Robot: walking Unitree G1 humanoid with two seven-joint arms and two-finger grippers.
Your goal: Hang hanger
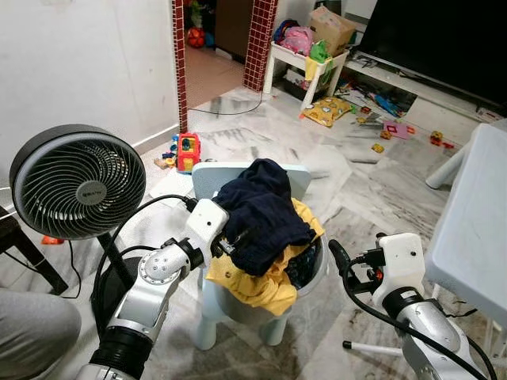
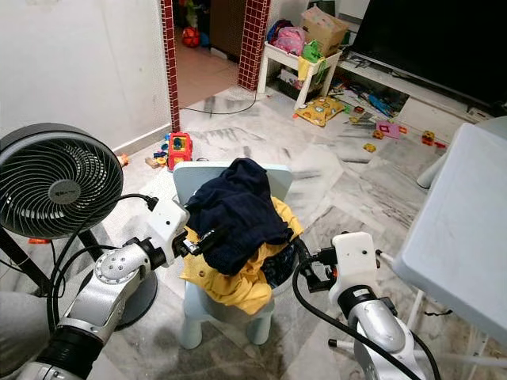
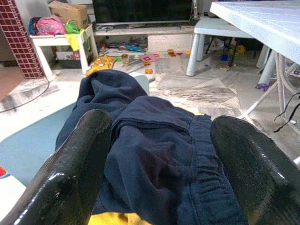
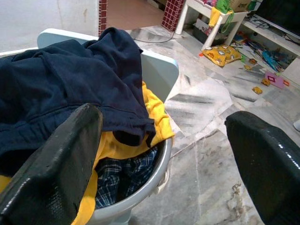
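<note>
A marble-patterned floor (image 1: 372,190) runs back through the living room to a red-tiled doorway (image 1: 258,39), a dark television (image 1: 444,39) on a low stand, and a scatter of toys (image 1: 388,127). A white table (image 1: 475,214) stands on the robot's right, a black floor fan (image 1: 78,182) on its left.

Directly ahead, a small pale-blue chair (image 1: 238,178) carries a grey basin (image 4: 140,187) heaped with laundry: a navy garment (image 1: 261,210) on top, a yellow garment (image 1: 261,289) under it, and checked cloth (image 4: 117,180) at the bottom.

The left gripper (image 2: 202,241) reaches into the near side of the pile, its fingers (image 3: 75,164) spread wide with the navy cloth lying between them and nothing clamped. The right gripper (image 1: 339,257) hovers just beside the basin's rim, its fingers (image 4: 61,159) also wide apart and empty.

No hanger can be made out in any view; it may lie buried in the clothes, though that cannot be told.

The step in hand appears to be taking hold of the top garment. Done well, the left fingers would close on a thick fold such as the ribbed waistband, then lift straight up so the yellow layer is not dragged along. The right gripper looks well placed to steady the basin or catch the trailing cloth. The chair is light, so a sideways tug could tip it.
</note>
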